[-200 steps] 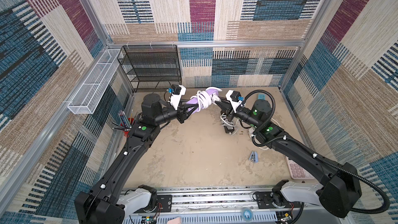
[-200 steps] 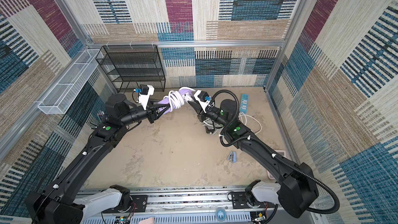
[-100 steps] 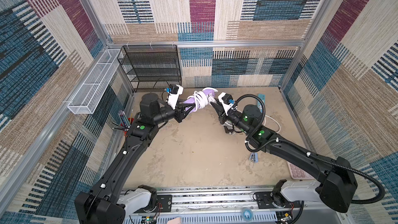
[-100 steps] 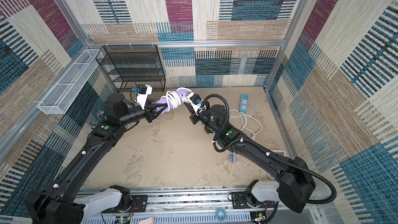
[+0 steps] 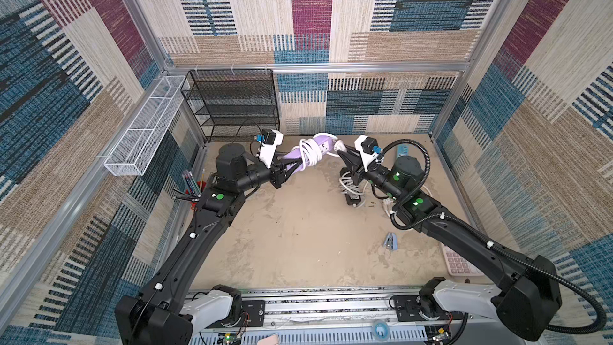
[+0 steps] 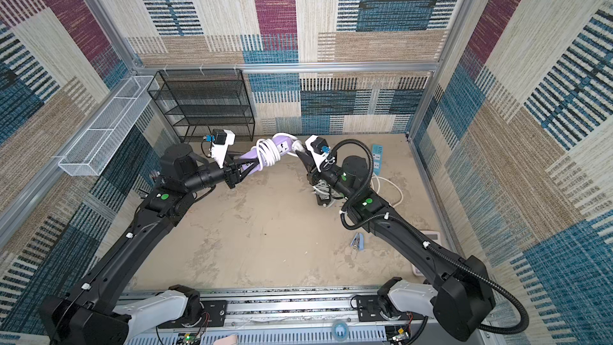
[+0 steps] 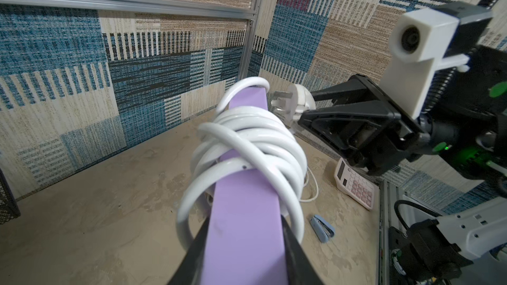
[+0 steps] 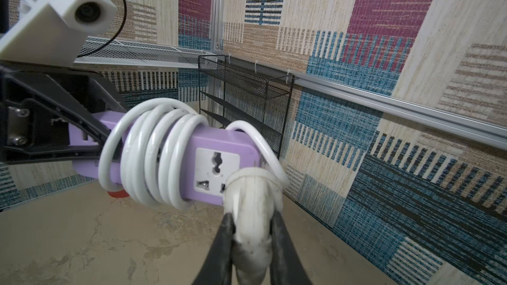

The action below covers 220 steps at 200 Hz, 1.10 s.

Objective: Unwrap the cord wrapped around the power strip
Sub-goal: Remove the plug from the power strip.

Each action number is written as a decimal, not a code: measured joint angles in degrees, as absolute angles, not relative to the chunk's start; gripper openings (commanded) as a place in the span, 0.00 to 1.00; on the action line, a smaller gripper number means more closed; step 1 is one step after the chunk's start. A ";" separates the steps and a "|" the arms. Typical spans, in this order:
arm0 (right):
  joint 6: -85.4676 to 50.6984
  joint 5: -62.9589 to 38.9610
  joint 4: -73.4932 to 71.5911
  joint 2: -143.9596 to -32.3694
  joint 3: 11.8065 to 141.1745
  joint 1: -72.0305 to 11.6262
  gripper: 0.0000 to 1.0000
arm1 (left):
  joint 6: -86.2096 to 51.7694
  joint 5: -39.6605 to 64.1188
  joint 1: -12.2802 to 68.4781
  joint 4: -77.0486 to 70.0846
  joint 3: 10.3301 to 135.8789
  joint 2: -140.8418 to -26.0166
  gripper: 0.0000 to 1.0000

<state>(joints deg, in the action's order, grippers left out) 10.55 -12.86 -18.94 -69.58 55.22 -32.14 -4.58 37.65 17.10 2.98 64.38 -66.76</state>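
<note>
Clamped power strip in left gripper near tabletop's far edge; pinched plug in right gripper. Judged best to orbit plug round strip's free end, cord slack

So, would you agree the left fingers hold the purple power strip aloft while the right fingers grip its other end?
Not quite: the right fingers grip the white plug, not the power strip; the right wrist view shows it. The rest stands.

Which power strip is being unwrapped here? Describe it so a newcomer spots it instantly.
At the back of the table, beside the black mesh shelf, the left gripper holds the purple strip in the air, white cord coiled round its middle. The blue strip and black strip lie on the table instead.
</note>
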 measured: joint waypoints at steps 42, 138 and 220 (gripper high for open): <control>10.35 -15.70 -17.69 -68.82 55.46 -31.92 0.04 | -4.58 38.00 16.88 2.83 64.38 -67.07 0.00; 9.76 -23.97 -18.28 -64.97 50.00 -34.98 0.05 | -4.99 42.39 15.38 2.44 64.12 -67.40 0.00; 14.85 -25.47 -14.70 -72.77 51.68 -37.43 0.09 | -5.41 42.30 14.59 5.15 66.32 -68.58 0.00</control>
